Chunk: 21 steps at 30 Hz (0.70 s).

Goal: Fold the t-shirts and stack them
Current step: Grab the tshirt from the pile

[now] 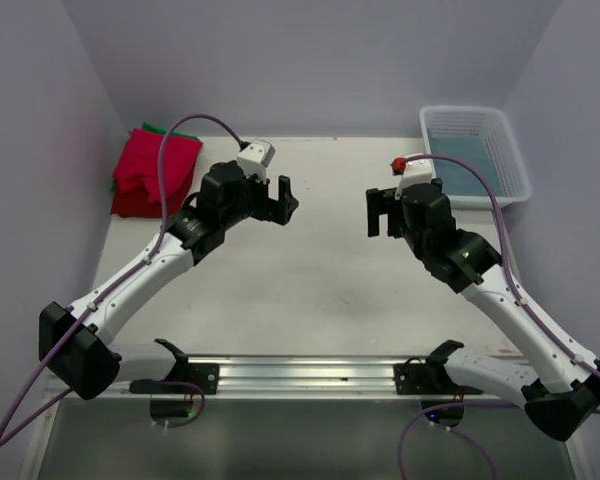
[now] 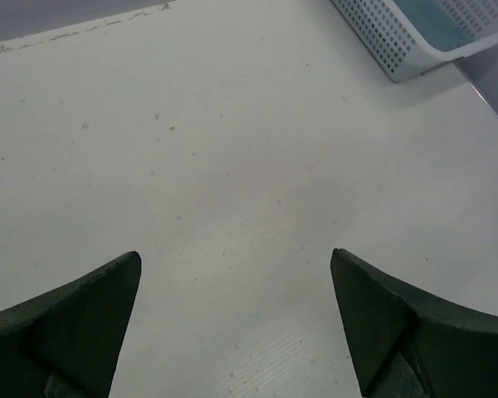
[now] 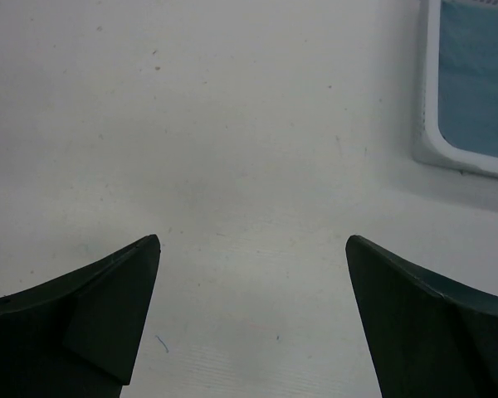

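T-shirt stack [image 1: 152, 175] and basket [image 1: 521, 165] set at opposite far corners of the table [image 1: 310, 290].
Red squares [image 1: 162, 160] are piled far left over a green one [image 1: 148, 127], leaving the middle free for folding; a blue-grey shirt [image 1: 470, 155] is kept in the basket, far right, judged as awaiting its turn. Left gripper [image 1: 283, 200] and right gripper [image 1: 378, 212] are held above the bare centre, fingers spread wide, nothing gripped.

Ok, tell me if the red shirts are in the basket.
No, the red shirts lie folded far left, away from the basket.
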### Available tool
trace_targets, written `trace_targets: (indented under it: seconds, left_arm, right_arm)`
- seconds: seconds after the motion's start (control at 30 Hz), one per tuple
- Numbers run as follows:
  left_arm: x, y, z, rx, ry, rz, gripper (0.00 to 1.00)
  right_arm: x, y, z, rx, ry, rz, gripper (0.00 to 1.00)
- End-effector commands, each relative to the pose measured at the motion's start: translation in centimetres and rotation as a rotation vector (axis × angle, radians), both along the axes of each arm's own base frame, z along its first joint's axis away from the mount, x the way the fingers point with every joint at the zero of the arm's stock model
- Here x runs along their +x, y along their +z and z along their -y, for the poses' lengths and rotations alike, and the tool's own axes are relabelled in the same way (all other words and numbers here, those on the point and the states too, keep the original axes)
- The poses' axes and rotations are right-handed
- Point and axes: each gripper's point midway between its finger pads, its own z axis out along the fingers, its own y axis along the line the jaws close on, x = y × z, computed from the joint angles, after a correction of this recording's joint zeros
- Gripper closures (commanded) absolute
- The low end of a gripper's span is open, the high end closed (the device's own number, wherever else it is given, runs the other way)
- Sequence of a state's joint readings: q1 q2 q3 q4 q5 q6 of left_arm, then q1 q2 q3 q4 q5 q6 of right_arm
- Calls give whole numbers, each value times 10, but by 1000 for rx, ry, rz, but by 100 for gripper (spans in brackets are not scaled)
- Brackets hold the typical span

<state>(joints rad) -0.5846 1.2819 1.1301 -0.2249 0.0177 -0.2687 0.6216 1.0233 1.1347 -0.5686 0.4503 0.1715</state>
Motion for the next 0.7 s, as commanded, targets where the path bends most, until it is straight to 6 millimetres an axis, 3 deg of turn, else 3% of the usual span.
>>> trace_targets:
  seconds: [0.0, 0.1, 0.2, 0.23, 0.27, 0.33, 0.37, 0.53, 0.57, 0.67]
  left_arm:
    - [4, 16, -5, -28, 22, 52, 0]
    - [5, 14, -4, -40, 25, 43, 0]
    - [5, 11, -3, -50, 19, 21, 0]
    - [5, 9, -3, -50, 19, 15, 0]
    - [4, 7, -4, -47, 22, 4, 0]
    - [4, 3, -7, -40, 32, -16, 0]
    - [2, -1, -8, -32, 36, -35, 0]
    - [-10, -3, -22, -35, 58, -33, 0]
    - [-13, -5, -24, -40, 62, -36, 0]
    - [-21, 0, -32, -55, 71, -22, 0]
  right_arm:
    - [7, 9, -7, 23, 11, 20, 1]
    - [24, 3, -3, -9, -56, 35, 1]
    - [59, 3, 29, -28, -224, 27, 1]
    - [77, -18, 29, -39, -236, -40, 1]
    - [92, -10, 48, -12, -294, -44, 1]
    - [119, -32, 57, -11, -331, -114, 1]
    - [133, -25, 71, -7, -376, -104, 1]
    - [180, -33, 107, -80, -498, -137, 1]
    - [188, -51, 126, -74, -540, -186, 1]
    - [208, -71, 158, -7, -632, -231, 1]
